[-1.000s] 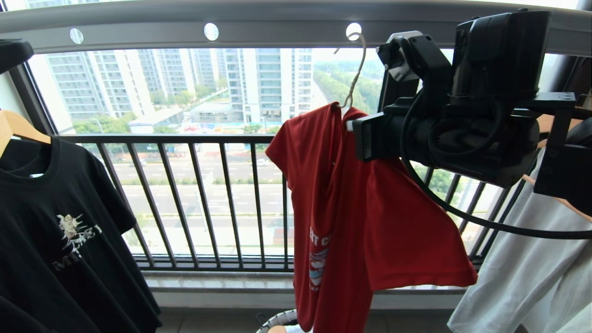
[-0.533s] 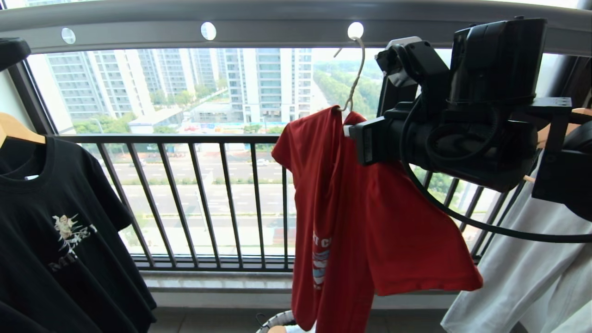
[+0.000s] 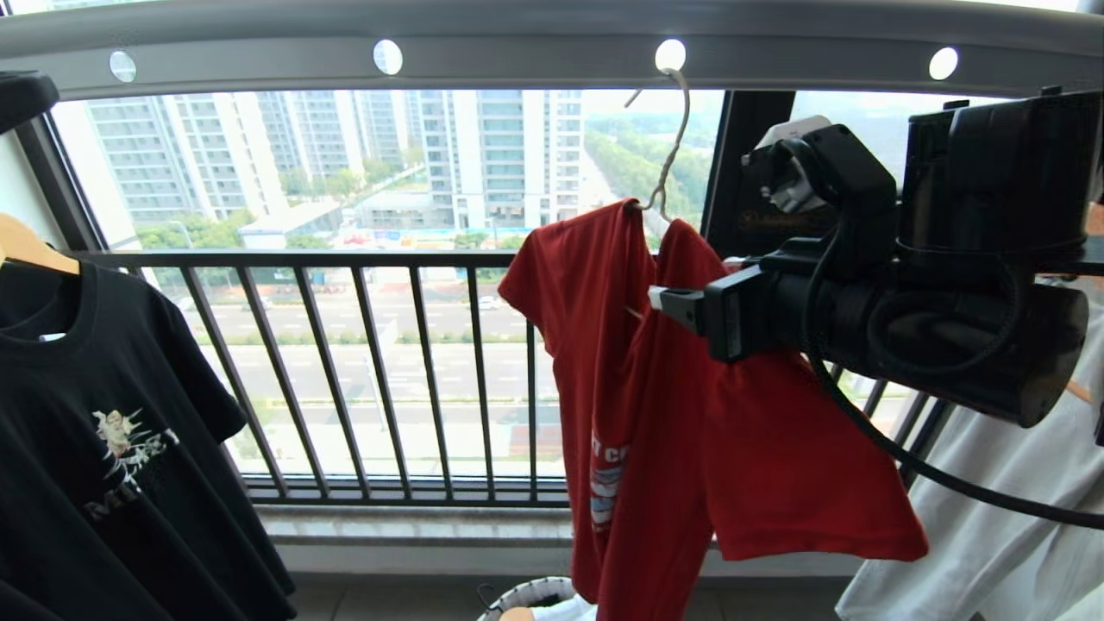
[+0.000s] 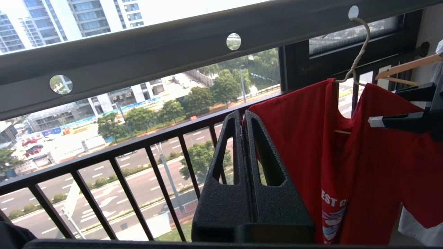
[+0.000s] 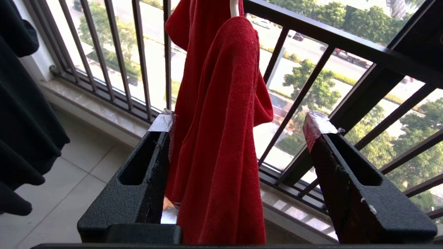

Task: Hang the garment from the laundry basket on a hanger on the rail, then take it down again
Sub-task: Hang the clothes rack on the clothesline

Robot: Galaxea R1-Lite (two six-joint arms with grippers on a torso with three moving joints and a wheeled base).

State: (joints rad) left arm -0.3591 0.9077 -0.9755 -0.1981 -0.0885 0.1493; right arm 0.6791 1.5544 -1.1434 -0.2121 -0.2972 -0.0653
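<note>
The red garment (image 3: pixel 690 448) hangs on the off-white wire hanger (image 3: pixel 671 138), whose hook sits in a hole of the grey rail (image 3: pixel 517 52). My right gripper (image 3: pixel 668 297) is at the garment's shoulder, below the hook. In the right wrist view it (image 5: pixel 240 121) stands open, with the red cloth (image 5: pixel 221 138) hanging loose between its fingers. My left gripper (image 4: pixel 241 114) is shut and empty, well off to the garment's left. Only the woven rim of the laundry basket (image 3: pixel 526 595) shows, on the floor under the garment.
A black printed T-shirt (image 3: pixel 103 431) hangs on a wooden hanger at the left. A white garment (image 3: pixel 992 535) hangs at the right behind my right arm. The black barred window railing (image 3: pixel 345 259) runs behind everything.
My right gripper has opened and let go of the garment's shoulder. The right arm has sunk and drawn back to the right, uncovering another hole in the rail. The garment stays on its hanger.
</note>
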